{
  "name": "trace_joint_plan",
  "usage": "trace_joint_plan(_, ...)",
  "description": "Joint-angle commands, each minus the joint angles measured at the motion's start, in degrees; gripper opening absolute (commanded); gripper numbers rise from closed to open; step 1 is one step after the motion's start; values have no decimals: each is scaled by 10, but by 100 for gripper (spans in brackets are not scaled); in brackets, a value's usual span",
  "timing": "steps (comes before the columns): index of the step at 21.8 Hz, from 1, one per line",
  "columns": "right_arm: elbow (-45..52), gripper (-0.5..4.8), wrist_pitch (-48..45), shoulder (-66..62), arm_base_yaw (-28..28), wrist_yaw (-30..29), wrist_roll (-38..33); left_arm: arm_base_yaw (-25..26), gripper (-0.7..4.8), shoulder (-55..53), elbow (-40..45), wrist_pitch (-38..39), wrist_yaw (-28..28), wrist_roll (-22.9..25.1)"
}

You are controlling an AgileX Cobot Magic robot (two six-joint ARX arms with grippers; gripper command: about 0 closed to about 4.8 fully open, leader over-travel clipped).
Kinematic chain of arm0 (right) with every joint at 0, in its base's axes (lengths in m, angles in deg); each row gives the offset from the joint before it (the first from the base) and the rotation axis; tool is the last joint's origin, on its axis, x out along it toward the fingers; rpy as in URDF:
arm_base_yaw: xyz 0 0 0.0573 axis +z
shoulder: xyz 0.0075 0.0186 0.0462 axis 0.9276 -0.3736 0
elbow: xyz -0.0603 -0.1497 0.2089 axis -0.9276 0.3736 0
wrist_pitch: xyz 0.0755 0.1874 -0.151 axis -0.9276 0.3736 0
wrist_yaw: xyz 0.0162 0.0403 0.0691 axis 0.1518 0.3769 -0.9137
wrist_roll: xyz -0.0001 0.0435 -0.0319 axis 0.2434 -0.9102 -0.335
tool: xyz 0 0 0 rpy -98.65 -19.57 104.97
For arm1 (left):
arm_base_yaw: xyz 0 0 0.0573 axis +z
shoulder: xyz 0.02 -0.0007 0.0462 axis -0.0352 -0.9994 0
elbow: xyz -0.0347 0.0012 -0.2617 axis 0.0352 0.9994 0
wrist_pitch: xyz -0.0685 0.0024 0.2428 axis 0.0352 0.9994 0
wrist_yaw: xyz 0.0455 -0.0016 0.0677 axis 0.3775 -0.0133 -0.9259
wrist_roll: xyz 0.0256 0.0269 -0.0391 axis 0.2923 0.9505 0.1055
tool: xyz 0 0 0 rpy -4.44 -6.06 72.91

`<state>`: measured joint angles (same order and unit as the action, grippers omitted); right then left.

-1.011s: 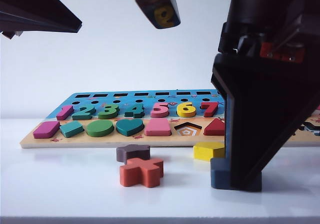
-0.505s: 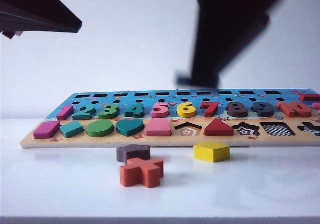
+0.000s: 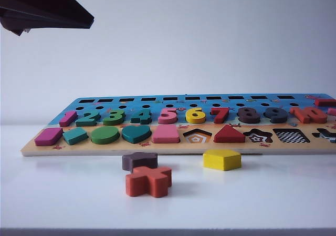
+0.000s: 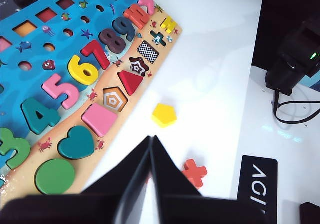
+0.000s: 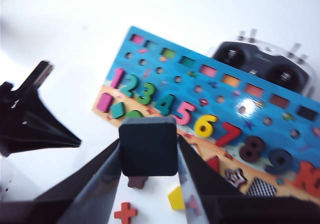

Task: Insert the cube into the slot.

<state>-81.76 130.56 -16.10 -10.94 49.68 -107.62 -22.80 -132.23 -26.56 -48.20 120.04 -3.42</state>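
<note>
Above board (image 5: 235,114), R gripper (image 5: 148,149) pinches cube (image 5: 148,145); L gripper (image 4: 151,140) pressed together, probably.

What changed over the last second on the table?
The right hand lifted the cube off the table and out of the exterior view, leaving the slot uncovered. The left hand stayed shut and raised; the yellow pentagon and board stayed put.

Cube (image 5: 148,146) dark navy-grey; slot (image 3: 292,136) black-white checkered; pentagon block (image 3: 222,160) yellow
</note>
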Motion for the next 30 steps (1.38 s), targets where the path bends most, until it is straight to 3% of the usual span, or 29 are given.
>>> trace_joint_plan(1, 1, 38, 74, 10, 0, 51, -78, 0, 10, -5, -2, -17, 6, 0)
trace_joint_plan(6, 13, 24, 111, 11, 0, 112, -135, 0, 10, -11, -2, -40, 7, -2)
trace_joint_plan(11, 36, 22, 107, 7, -2, 130, -192, 0, 10, -15, -2, -47, 7, -11)
trace_joint_plan(20, 159, 22, 38, 5, -9, 69, -238, 0, 10, -23, -2, -81, 8, -14)
trace_joint_plan(26, 235, 21, -13, 5, -81, 13, -243, 0, 10, -41, -2, -100, 8, -15)
trace_joint_plan(30, 258, 20, -23, 5, -101, 2, -235, 0, 10, -51, -2, -111, 9, -15)
